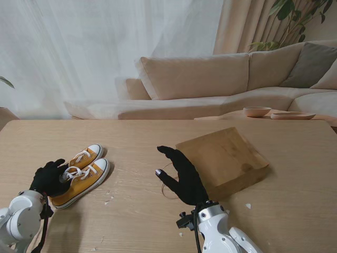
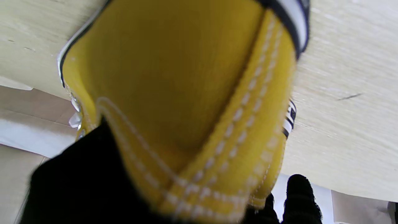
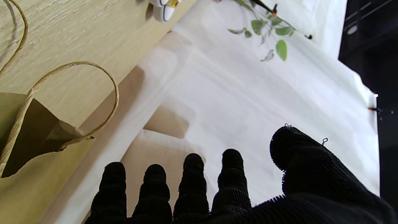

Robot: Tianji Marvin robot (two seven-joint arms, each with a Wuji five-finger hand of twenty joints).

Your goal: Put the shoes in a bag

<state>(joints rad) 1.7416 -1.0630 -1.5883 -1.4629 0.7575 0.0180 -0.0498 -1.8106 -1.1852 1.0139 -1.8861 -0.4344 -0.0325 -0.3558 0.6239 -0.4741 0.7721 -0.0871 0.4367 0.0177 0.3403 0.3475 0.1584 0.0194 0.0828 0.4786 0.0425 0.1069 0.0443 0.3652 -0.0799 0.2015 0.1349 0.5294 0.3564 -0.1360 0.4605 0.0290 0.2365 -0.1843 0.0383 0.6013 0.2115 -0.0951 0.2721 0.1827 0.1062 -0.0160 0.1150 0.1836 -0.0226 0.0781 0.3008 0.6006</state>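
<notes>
Beyond my wooden table (image 1: 158,134) stands a beige corner sofa (image 1: 221,84) with large back cushions; a grey cushion (image 1: 311,64) sits at its right end. White sheer curtains (image 1: 105,47) cover the window, admitting soft daylight, with a beige drape (image 1: 245,23) beside them. A leafy houseplant (image 1: 295,18) rises behind the sofa. Two shallow bowls (image 1: 257,111) rest on a low surface nearby.

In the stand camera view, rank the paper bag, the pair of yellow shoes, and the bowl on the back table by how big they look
1. Paper bag, lying flat, looks clearly largest.
2. Pair of yellow shoes, partly covered by the left hand.
3. Bowl looks smallest, but it sits much farther from me, so its true size is unsure.
</notes>
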